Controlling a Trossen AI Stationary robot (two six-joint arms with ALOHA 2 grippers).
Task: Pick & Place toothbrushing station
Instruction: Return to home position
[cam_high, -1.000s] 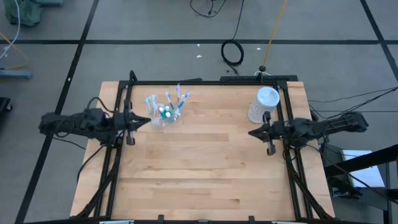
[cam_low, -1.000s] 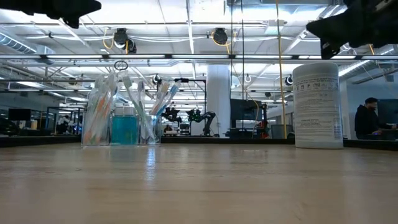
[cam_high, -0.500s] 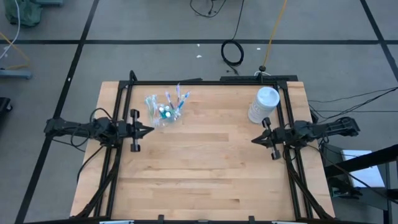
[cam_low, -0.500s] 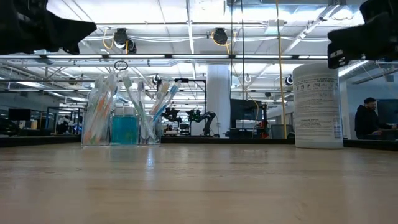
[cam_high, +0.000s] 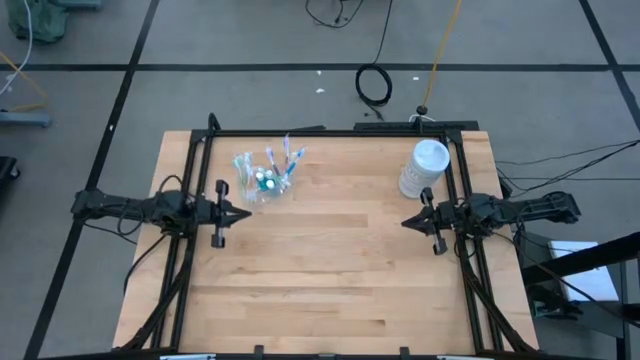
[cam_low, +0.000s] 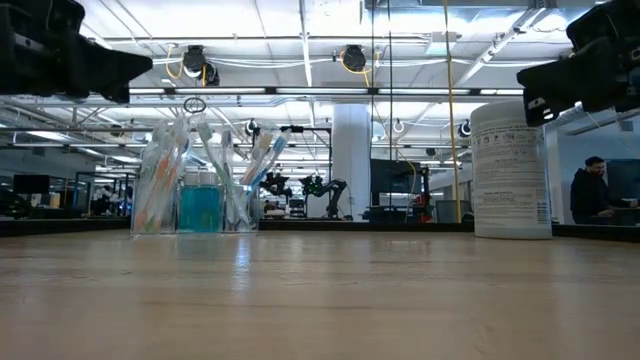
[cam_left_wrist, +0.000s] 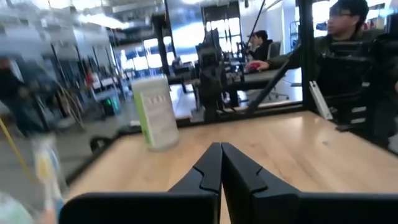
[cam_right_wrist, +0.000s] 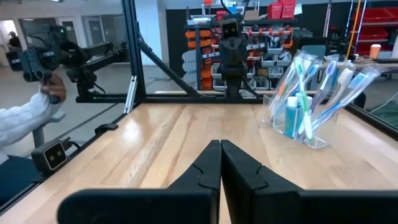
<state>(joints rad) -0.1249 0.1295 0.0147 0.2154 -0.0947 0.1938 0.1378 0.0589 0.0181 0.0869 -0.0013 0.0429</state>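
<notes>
Left tool (cam_high: 245, 212) and right tool (cam_high: 404, 221) shifted slightly, both closed.

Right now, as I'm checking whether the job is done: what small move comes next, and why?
Probably just draw both arms back to rest: the toothbrushes and teal tube stand in the clear organizer, and the left gripper and right gripper are shut, empty, apart from it.

table (cam_high: 330, 280): pale wood planks, black frame rails (cam_high: 340, 131) along left, right and far edges
far left: clear organizer (cam_high: 258, 190) upright, holding toothbrushes (cam_low: 262, 160) and blue tube (cam_low: 200, 210)
far right: white lidded container (cam_high: 424, 168) upright, beside right rail
</notes>
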